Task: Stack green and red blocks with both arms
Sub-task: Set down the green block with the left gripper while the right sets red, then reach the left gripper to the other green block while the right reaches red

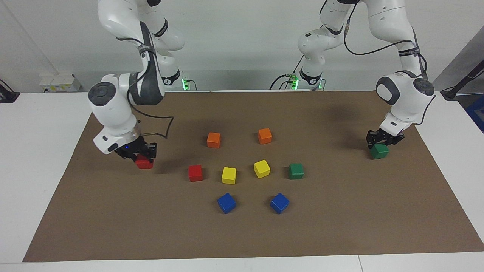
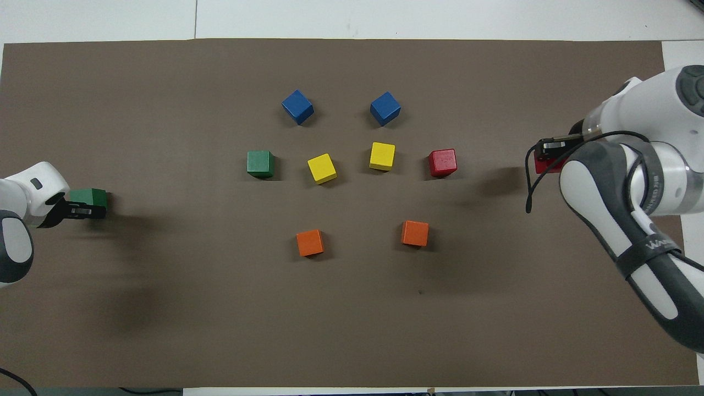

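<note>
Left gripper (image 1: 379,145) jaws clasp a dark green matte cube (image 1: 379,151) at its table end; right gripper (image 1: 143,156) jaws clasp a bright red matte cube (image 1: 144,163) at the other.

the facing view looks from high across the table toward the robots, whose bases stand at its top. the overhead view looks steeply down from above the robots' end, arms entering at its left and right edges. both stand well back and share the whole brown mat (image 1: 340,234) (image 2: 165,330), half a turn apart.
</note>
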### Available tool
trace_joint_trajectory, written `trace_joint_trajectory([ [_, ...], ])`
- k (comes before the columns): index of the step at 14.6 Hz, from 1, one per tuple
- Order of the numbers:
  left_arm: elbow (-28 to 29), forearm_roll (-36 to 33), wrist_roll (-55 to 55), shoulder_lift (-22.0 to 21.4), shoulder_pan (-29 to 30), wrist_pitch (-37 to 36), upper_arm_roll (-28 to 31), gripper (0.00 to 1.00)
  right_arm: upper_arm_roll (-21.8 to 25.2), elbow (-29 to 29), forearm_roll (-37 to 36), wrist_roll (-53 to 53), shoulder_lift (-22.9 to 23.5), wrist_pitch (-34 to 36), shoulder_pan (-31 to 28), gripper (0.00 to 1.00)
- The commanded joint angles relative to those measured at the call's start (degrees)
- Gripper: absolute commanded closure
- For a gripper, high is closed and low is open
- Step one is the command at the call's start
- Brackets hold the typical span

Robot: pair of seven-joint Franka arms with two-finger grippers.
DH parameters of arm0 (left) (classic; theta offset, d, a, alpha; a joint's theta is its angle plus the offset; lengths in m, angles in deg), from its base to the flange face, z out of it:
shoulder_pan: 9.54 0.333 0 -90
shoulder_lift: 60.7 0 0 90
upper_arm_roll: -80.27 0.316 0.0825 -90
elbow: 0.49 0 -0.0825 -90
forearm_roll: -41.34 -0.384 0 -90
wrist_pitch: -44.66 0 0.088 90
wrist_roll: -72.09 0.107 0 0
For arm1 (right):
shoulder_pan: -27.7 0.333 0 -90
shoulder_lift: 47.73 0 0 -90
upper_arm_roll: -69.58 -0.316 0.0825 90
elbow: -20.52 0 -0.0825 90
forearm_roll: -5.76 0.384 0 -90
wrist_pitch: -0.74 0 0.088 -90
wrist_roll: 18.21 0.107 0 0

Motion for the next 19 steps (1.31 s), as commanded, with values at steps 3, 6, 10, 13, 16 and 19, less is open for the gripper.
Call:
trace_joint_trajectory([
  [3,1.0,-0.5,0.8,1.4,0.4,2.4,0.0,1.00,-0.9,3.8,0.4,-3.4,-0.1,-3.8,-2.6,1.00],
  [6,0.9,-0.5,1.3,1.6,0.5,2.1,0.0,1.00,-1.0,5.8,0.4,-4.7,0.5,-6.7,-3.4,1.00],
  [10,-0.2,-0.5,1.9,1.7,0.0,1.3,0.0,0.00,-0.9,6.7,0.4,-6.6,1.4,-8.5,-3.4,1.00],
  [13,-4.8,-0.5,2.2,1.3,-0.3,-6.3,0.0,0.00,-0.9,7.4,0.4,-7.7,1.8,-10.4,-3.9,1.00],
  [16,-14.6,-0.6,2.6,1.4,-0.9,-17.1,-0.3,0.00,-0.9,7.5,0.4,-7.7,2.1,-10.5,-3.9,1.00],
  [19,-20.9,-0.3,2.0,1.4,-4.8,-21.8,-0.4,0.00,-0.9,7.6,0.5,-7.7,3.0,-11.9,-3.9,1.00],
])
